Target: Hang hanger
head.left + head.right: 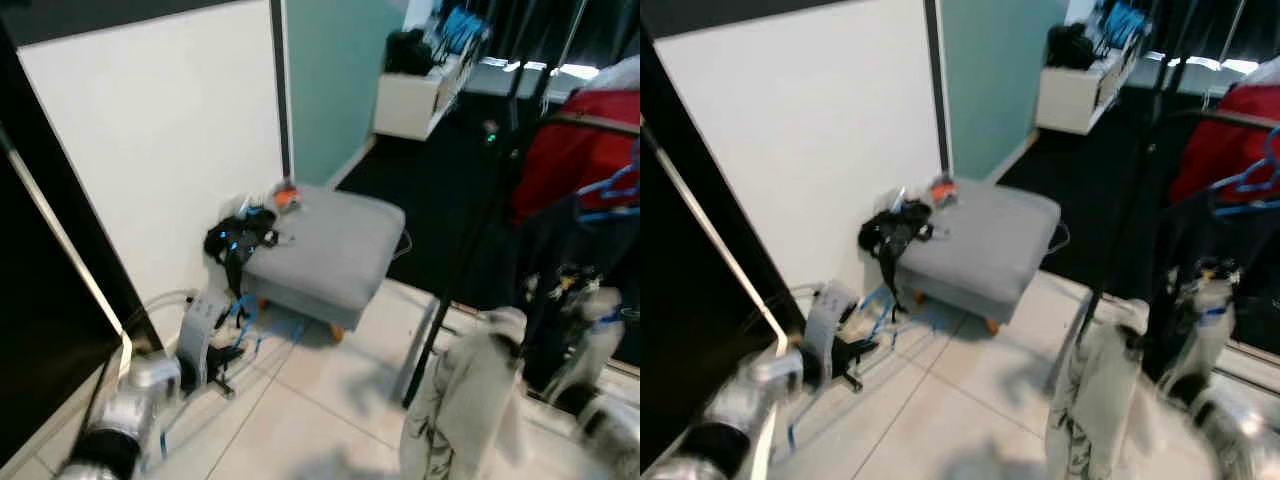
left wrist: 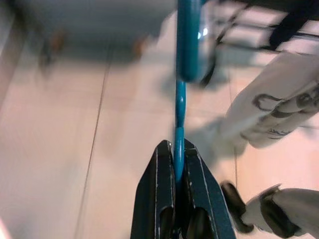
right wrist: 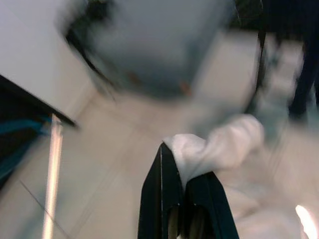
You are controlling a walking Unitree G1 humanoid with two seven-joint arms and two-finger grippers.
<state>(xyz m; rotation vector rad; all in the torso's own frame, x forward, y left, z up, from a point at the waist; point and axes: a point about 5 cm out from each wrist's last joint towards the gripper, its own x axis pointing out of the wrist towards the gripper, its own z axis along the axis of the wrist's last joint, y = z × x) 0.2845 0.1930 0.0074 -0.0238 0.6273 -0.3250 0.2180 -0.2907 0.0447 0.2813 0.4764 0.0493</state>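
Observation:
A teal-blue hanger [image 2: 179,99] is clamped between the black fingers of my left gripper [image 2: 177,148], which is shut on its thin bar. From the head camera that gripper [image 1: 222,358] is low at the left, just above the floor by the white wall, with the hanger [image 1: 243,312] reaching toward the stool. My right gripper [image 3: 184,164] is shut on a bunch of white printed garment [image 3: 219,142]. The garment [image 1: 465,395] hangs down at the lower right, beside the black pole of a clothes rack [image 1: 455,270].
A grey padded stool [image 1: 335,250] stands against the white wall with black straps [image 1: 238,240] and an orange item [image 1: 287,198] on it. The rack on the right holds a red garment [image 1: 580,150], dark clothes and a blue hanger [image 1: 610,190]. Pale tiled floor [image 1: 310,420] lies in front.

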